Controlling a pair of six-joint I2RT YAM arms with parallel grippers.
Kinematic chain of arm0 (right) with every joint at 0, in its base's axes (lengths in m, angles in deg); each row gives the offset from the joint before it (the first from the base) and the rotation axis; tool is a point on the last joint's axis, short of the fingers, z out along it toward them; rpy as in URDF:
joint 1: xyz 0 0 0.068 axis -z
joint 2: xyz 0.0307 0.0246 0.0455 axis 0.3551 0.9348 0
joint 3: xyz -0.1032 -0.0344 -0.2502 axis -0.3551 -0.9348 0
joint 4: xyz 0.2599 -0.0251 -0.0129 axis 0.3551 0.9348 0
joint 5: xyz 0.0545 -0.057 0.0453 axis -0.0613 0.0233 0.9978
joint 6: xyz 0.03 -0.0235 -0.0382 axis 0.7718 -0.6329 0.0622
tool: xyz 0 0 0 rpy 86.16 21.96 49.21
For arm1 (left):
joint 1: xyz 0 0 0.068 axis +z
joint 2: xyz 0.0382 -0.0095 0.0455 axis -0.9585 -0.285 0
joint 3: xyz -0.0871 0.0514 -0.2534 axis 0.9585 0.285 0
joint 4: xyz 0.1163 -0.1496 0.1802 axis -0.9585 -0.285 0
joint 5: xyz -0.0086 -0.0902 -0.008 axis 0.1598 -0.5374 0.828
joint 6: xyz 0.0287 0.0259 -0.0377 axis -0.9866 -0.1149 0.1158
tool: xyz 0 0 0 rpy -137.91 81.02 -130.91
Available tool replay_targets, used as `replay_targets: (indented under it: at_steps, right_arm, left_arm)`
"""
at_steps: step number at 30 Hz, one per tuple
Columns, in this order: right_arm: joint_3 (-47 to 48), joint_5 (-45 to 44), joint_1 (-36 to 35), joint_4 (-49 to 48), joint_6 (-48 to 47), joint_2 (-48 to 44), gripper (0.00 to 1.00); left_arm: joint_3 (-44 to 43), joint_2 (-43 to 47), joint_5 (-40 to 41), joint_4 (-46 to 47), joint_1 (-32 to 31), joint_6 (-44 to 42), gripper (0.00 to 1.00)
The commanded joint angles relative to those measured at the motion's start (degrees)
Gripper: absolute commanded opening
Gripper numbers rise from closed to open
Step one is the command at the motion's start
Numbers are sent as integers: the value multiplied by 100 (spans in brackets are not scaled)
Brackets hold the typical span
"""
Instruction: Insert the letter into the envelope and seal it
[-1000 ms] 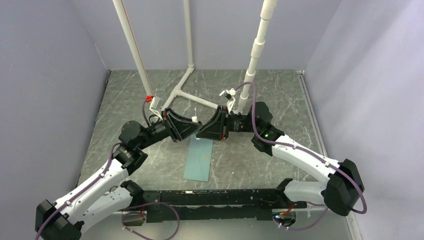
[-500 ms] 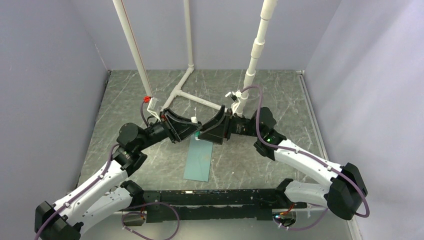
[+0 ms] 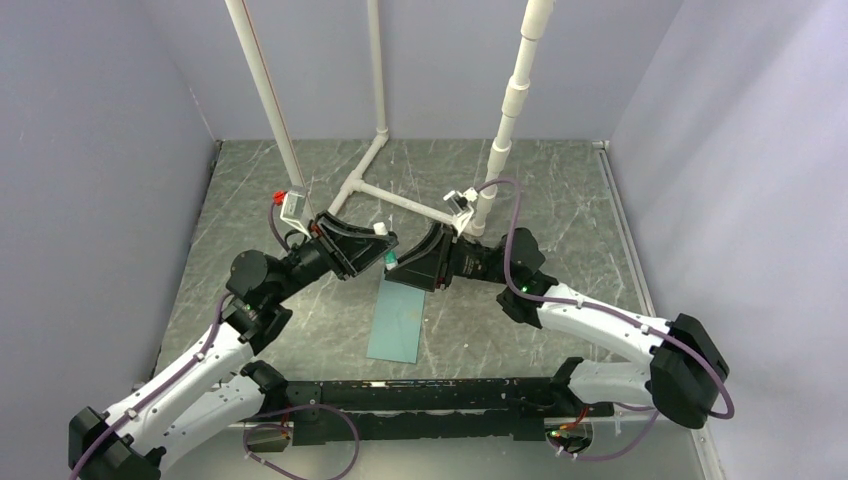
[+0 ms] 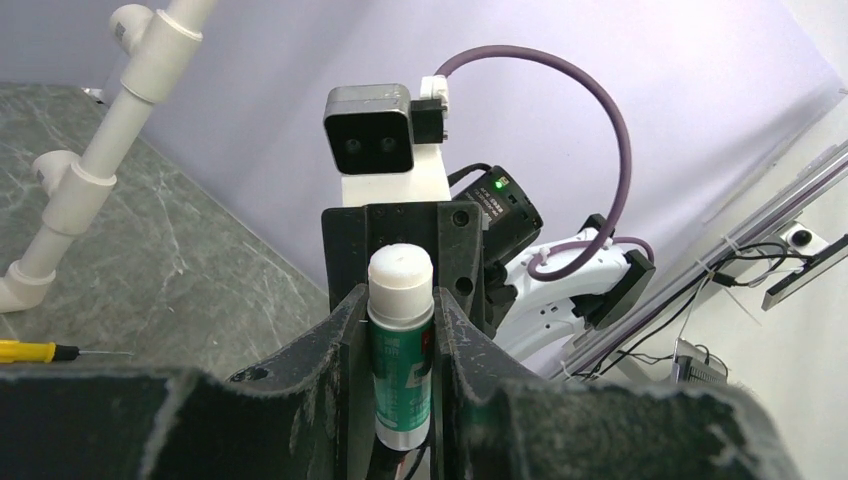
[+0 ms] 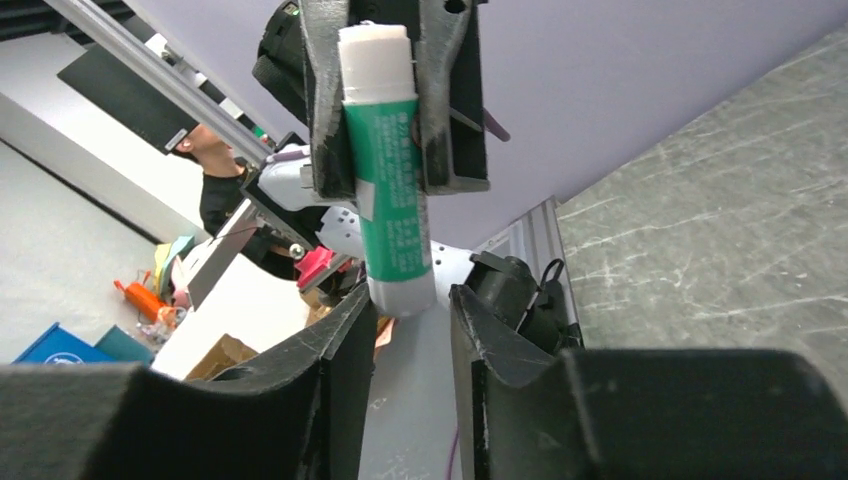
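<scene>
Presently: envelope [image 3: 398, 322], likely light, limp paper, best pinned at an edge; left gripper [image 4: 400, 295] pinches glue stick [image 5: 385, 170], right gripper [image 5: 412, 295] slightly open.

You have no text, brand or number here that can be read. The glue stick [image 5: 388, 190] carries a green label with pale print running along its length, but in the right wrist view the letters are too blurred to make out. In the left wrist view much of that label shows. Any marks on the envelope [image 3: 396, 322] on the tabletop [image 3: 560, 200] are too small to tell.
</scene>
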Motion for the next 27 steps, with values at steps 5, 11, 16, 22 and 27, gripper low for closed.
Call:
replay_targets:
  at_steps: [5, 11, 16, 22, 27]
  right_arm:
    - [453, -227, -125, -216, -217, 33, 32]
    - [759, -228, -147, 282, -492, 104, 6]
    - [1229, -928, -302, 2146, -1937, 18, 0]
    - [1909, -3652, -817, 3905, -5000, 297, 0]
    - [2288, -5752, -1147, 3954, -6437, 887, 0]
  left_arm:
    - [9, 92, 129, 292, -13, 60, 3]
    - [13, 88, 200, 209, -18, -1, 2]
    - [-240, 131, 382, -451, -16, -250, 3]
    - [-830, 112, 1653, -2636, -18, -799, 2]
    - [-1145, -77, 2858, -3957, -16, -729, 2]
